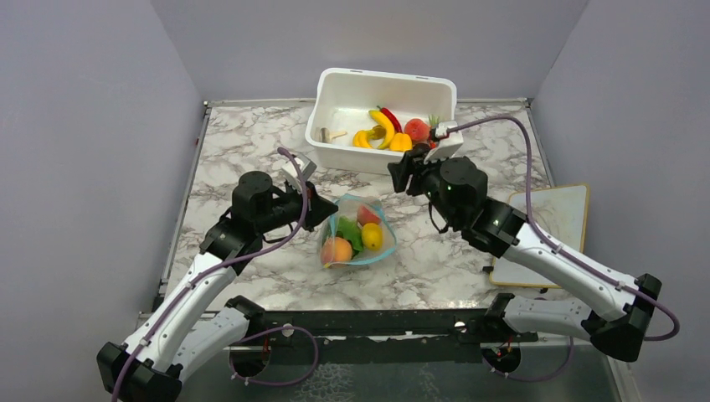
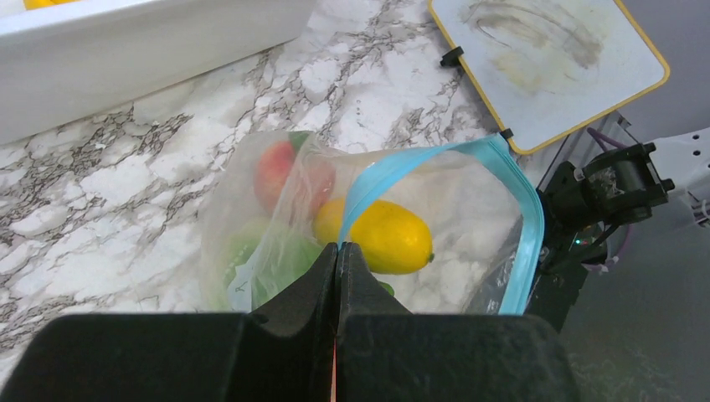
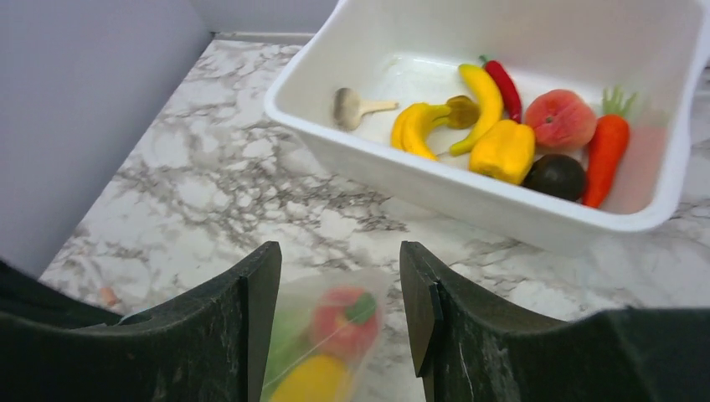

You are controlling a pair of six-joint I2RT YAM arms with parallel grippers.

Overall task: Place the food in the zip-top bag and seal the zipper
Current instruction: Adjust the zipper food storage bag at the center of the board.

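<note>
Here, left tool (image 2: 336, 249) pinches zipper (image 2: 381, 178).

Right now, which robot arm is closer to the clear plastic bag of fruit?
Left. Left fingers pinch the clear plastic bag's light-blue zipper strip; right fingers hang open above it, near the white plastic tub.

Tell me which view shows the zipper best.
Left wrist: the zipper runs large and close, curving from the shut left gripper around the mouth of the bag. The top view shows only a thin blue edge, small. The right wrist view shows part of the bag, no blue strip.
</note>
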